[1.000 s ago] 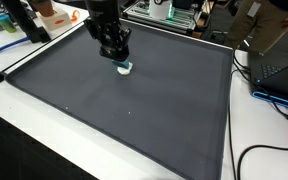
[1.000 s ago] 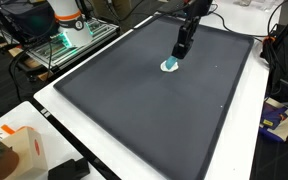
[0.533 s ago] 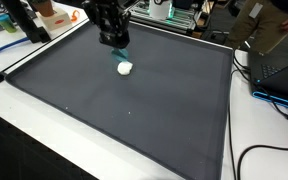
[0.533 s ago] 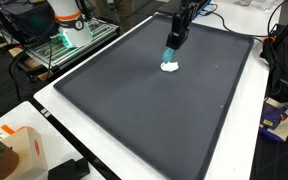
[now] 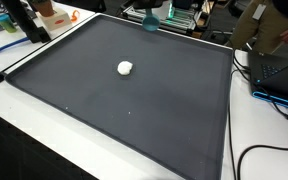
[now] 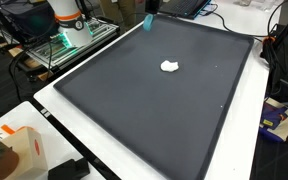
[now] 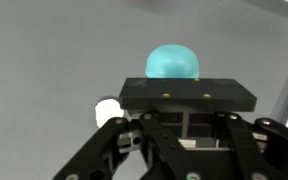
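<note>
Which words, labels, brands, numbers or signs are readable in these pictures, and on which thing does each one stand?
No text can be read in any view.
Beige box: a red mark, too blurred to read.
Teal piece, white lump, dark mat: no print visible.

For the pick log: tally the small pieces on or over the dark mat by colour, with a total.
White lump: 1, lying on the mat
Teal piece: 1, held in the jaws above the mat
Total: 2
</note>
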Robot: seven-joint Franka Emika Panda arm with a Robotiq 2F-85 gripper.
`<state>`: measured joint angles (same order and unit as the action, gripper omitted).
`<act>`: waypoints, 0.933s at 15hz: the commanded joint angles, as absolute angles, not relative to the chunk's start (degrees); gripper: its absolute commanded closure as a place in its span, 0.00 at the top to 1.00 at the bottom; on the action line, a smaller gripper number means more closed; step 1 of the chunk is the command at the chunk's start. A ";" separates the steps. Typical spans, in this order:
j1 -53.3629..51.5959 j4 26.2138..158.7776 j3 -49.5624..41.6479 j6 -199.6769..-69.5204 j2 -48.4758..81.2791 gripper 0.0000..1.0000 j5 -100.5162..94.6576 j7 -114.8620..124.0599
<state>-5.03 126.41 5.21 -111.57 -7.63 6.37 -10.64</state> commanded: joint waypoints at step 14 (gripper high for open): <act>-9.27 142.32 3.50 -106.90 -28.50 0.22 18.52 -12.24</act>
